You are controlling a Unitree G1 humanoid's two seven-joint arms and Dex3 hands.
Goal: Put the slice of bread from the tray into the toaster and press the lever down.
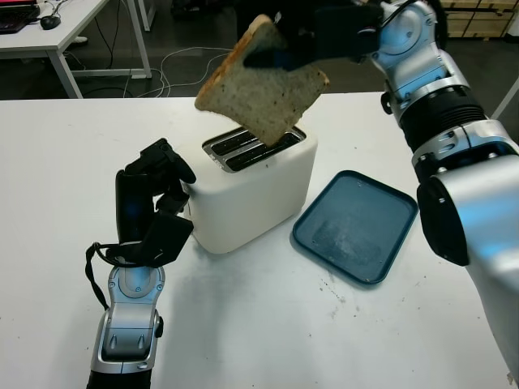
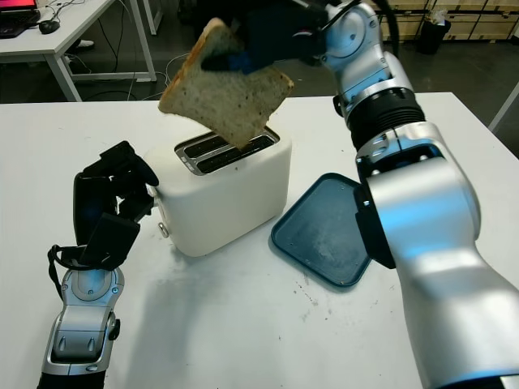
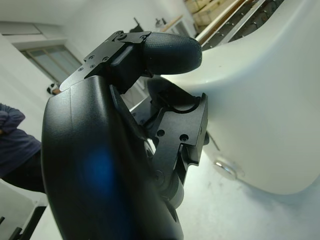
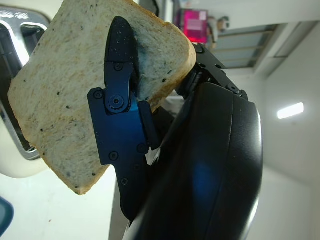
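The right hand [image 1: 312,44] holds the slice of bread [image 1: 261,85] in the air above the toaster [image 1: 254,188], its fingers [image 4: 121,100] pinched across the face of the slice near its upper edge. That high grip leaves the lower part of the slice free, which suits feeding it into a slot. The bread hangs tilted, 1 lower corner pointing down at the 2 slots [image 1: 247,147] and looking close to the nearer one, though whether it has entered cannot be told. It probably needs squaring up with the slot before it will drop in.

The right arm reaches in from the near right, rises over the tray [image 1: 355,224], and bends leftward at the wrist so the hand sits at the far side, above the toaster. The tray lies on the white table [image 1: 259,324] just right of the toaster, bare apart from some crumbs.

The left hand [image 1: 156,190] stands upright at the toaster's left side, forearm rising from the near edge. Its fingers are curled and hold nothing; the fingertip [image 3: 170,52] sits against or very near the toaster's white wall. This looks like a bracing pose, steadying the appliance and waiting beside the end where the lever likely sits. The lever itself I cannot make out clearly.
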